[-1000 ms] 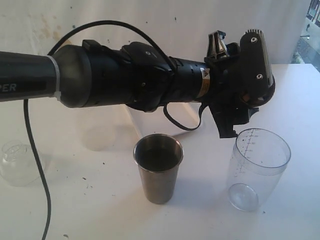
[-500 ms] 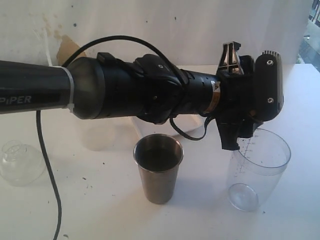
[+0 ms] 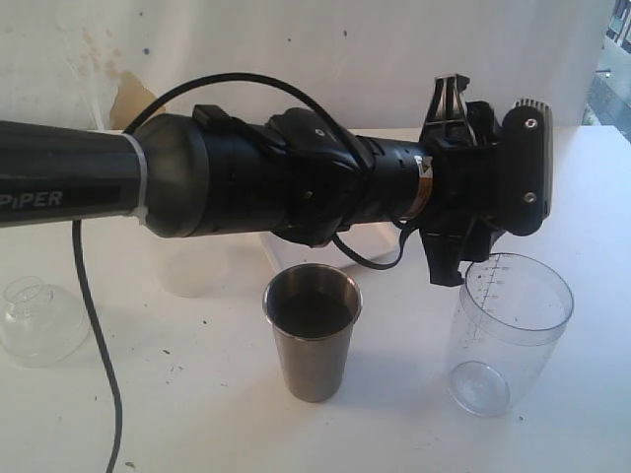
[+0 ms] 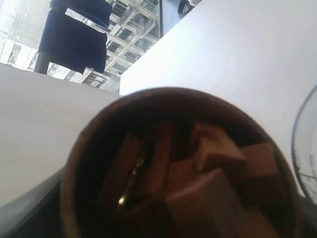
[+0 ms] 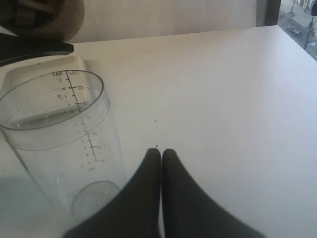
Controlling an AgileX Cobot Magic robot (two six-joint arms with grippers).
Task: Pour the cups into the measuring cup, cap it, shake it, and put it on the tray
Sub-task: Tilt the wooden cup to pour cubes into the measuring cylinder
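My left arm reaches across the exterior view, and its gripper (image 3: 455, 258) hangs just over the rim of the clear measuring cup (image 3: 508, 330). The left wrist view is filled by the brown wooden cup (image 4: 178, 163), tilted, with brown blocks (image 4: 218, 168) inside; the gripper is holding it. In the right wrist view the wooden cup (image 5: 42, 17) sits above the measuring cup (image 5: 59, 134), which looks empty. The steel tumbler (image 3: 312, 330) stands upright at centre. My right gripper (image 5: 161, 151) is shut and empty beside the measuring cup. A white tray edge (image 3: 279, 248) shows under the arm.
A clear domed lid (image 3: 39, 320) lies at the far left. A frosted tub (image 3: 187, 268) stands behind the left arm. The arm's black cable (image 3: 94, 335) hangs down over the table on the left. The table's edge (image 5: 277, 27) runs on the far side of the right gripper.
The left arm has kept the wooden cup over the measuring cup's rim, with the wrist rolling. The tumbler and measuring cup have stayed put.
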